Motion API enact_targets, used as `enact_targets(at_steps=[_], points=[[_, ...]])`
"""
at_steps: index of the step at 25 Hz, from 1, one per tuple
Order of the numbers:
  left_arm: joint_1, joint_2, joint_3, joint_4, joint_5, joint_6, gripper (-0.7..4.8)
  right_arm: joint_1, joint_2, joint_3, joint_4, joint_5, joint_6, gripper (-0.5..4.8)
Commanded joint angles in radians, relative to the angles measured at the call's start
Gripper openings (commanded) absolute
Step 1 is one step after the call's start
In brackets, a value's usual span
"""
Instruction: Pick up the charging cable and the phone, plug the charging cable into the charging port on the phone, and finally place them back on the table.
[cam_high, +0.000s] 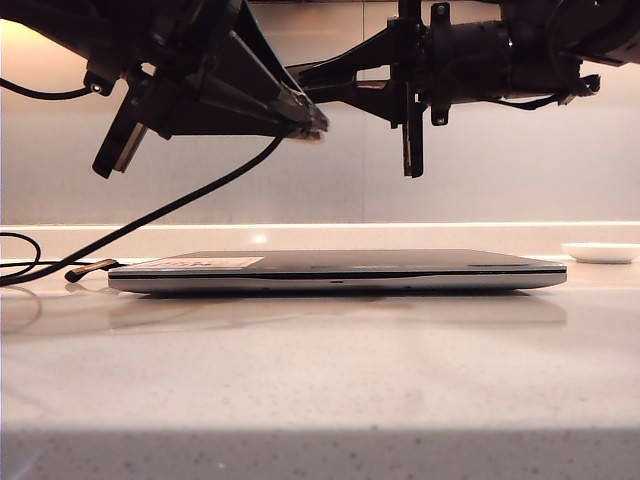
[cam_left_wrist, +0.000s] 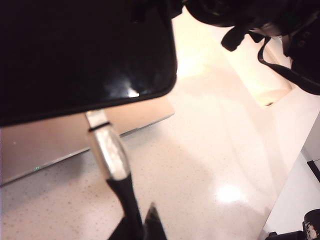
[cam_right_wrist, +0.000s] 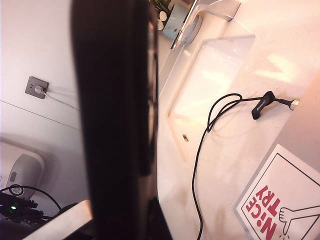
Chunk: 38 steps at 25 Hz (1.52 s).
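Jaws of left gripper (cam_high: 310, 128) pinch the charging cable (cam_left_wrist: 111, 155) behind its plug; right gripper (cam_high: 412, 100) clamps the phone (cam_left_wrist: 85, 55). Both held high above the laptop (cam_high: 340, 270), plug at phone's edge, apparently for insertion.

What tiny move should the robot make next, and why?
Probably a gentle push of the plug straight into the phone's end. The left gripper, shut on the charging cable, has its silvery plug lined up at the edge of the phone, which the right gripper holds in the air. Whether the plug is fully seated cannot be told, so setting things down seems premature.
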Motion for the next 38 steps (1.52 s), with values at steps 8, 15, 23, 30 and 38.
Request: enact_targets(at_steps=[8,15,23,30,38], points=[[0.0,-0.006,0.003,-0.021,-0.006,0.016,-0.06,0.003,0.029,0.005,0.156,-0.048,0.124,-0.05],[-0.001,-0.006,0.003,-0.025,-0.006,0.017,-0.06,-0.001,0.029,0.005,0.156,-0.04,0.129,-0.06],[-0.022,-0.006,0.003,-0.028,-0.006,0.017,-0.06,-0.002,0.029,0.005,0.177,0.01,0.122,-0.06],[-0.022,-0.006,0.003,-0.029,-0.006,0.027,-0.06,-0.024,0.029,0.005,0.174,-0.065,0.105,-0.06],[-0.022,-0.006,0.003,-0.028,-0.006,0.027,-0.06,-0.026,0.029,0.004,0.146,-0.091,0.104,-0.06]])
